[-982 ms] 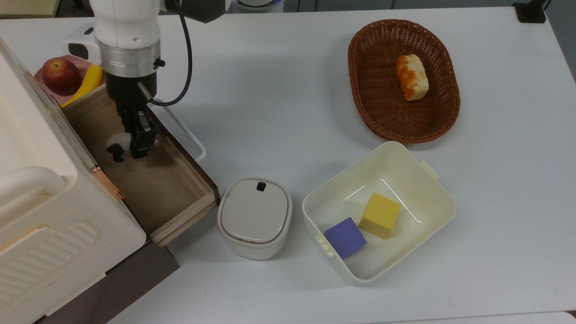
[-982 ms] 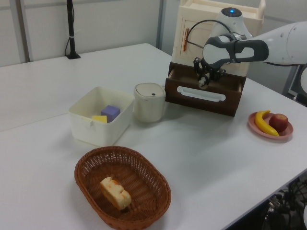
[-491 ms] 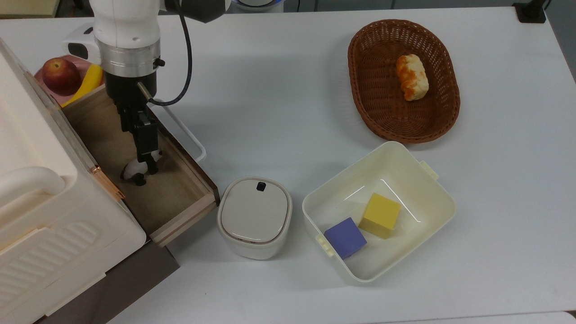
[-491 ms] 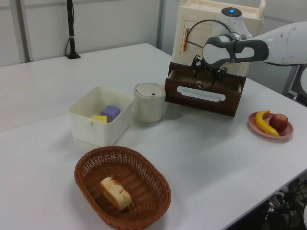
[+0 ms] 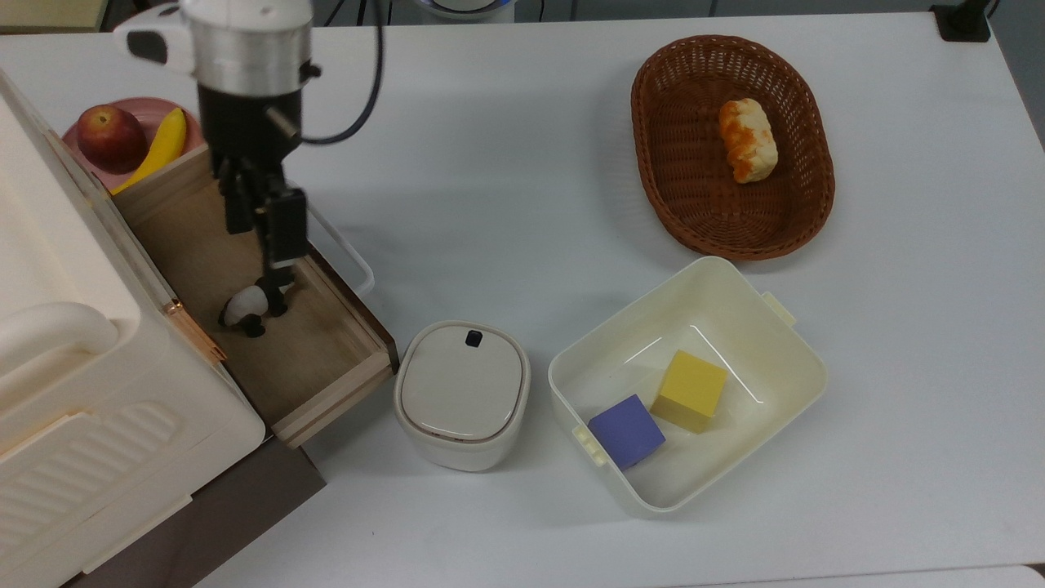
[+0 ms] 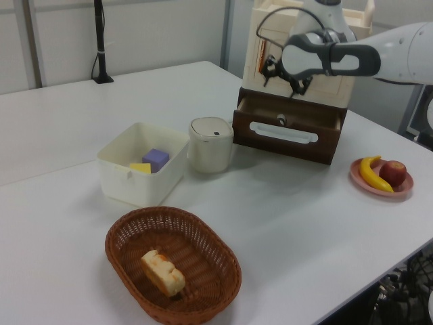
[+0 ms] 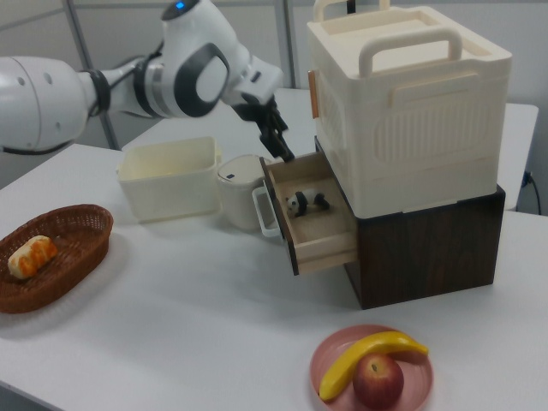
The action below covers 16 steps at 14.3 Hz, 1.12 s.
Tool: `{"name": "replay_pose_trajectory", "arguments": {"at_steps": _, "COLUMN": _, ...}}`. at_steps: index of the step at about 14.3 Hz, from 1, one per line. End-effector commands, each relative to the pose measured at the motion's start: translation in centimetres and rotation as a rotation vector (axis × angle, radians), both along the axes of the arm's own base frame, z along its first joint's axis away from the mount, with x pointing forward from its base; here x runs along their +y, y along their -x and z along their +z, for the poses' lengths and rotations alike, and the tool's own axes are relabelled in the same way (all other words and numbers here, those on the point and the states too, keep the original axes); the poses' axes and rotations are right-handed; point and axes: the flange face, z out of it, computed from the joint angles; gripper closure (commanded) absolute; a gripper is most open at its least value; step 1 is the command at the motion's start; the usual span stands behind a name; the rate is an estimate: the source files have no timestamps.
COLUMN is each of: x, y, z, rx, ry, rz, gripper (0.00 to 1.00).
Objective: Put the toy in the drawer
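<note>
Toy (image 5: 249, 304) placement looks done to us: the panda now lies on its side on the floor of the open drawer (image 5: 326, 367), about midway along it in the top view, and we see it there in the right view too (image 7: 306, 202). Half a second ago our pincer (image 5: 261, 219) was down at the toy with its tips right on it; now it has lifted and drawn back toward the far end of the drawer in the top view, its fingers spread apart and holding nothing. The toy itself has not shifted since the release, so we judge the drop was clean. In the left view the pincer (image 6: 283, 70) hangs above the drawer's top edge, clear of the wood. What the task asks for is met, since the toy lies inside the drawer. The drawer stays pulled out, its white handle (image 5: 347, 253) untouched; closing it is not asked for. On the tabletop (image 5: 522, 163) to the right in the top view, the lidded pot (image 5: 462, 394), the bin (image 5: 759, 327) with its cubes, and the basket (image 5: 661, 188) sit well apart from the arm.
</note>
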Motion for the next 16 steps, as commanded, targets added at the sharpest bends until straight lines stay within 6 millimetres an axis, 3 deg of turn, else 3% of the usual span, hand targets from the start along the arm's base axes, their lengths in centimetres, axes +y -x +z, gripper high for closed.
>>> {"name": "replay_pose_trajectory", "arguments": {"at_steps": 1, "x": 4.6, "y": 0.5, "z": 3.8, "rx": -0.049, "ry": 0.027, "rz": 0.143, "gripper": 0.0}}
{"name": "replay_pose_trajectory", "arguments": {"at_steps": 2, "x": 7.1, "y": 1.0, "z": 4.5, "rx": -0.031, "ry": 0.077, "rz": 0.263, "gripper": 0.0}}
{"name": "replay_pose_trajectory", "arguments": {"at_steps": 5, "x": 11.1, "y": 3.2, "z": 3.1, "rx": 0.206, "ry": 0.193, "rz": 0.574, "gripper": 0.0}}
{"name": "replay_pose_trajectory", "arguments": {"at_steps": 7, "x": 12.9, "y": 6.6, "z": 3.3, "rx": 0.441, "ry": 0.201, "rz": 0.855, "gripper": 0.0}}
{"name": "replay_pose_trajectory", "arguments": {"at_steps": 10, "x": 11.0, "y": 10.7, "z": 6.1, "rx": 0.513, "ry": 0.134, "rz": 1.009, "gripper": 0.0}}
{"name": "replay_pose_trajectory", "arguments": {"at_steps": 11, "x": 9.1, "y": 11.6, "z": 7.2, "rx": 0.493, "ry": 0.099, "rz": 0.995, "gripper": 0.0}}
{"name": "replay_pose_trajectory", "arguments": {"at_steps": 14, "x": 6.5, "y": 12.0, "z": 7.4, "rx": 0.477, "ry": 0.057, "rz": 0.944, "gripper": 0.0}}
{"name": "replay_pose_trajectory", "arguments": {"at_steps": 16, "x": 6.0, "y": 12.0, "z": 6.9, "rx": 0.48, "ry": 0.052, "rz": 0.93, "gripper": 0.0}}
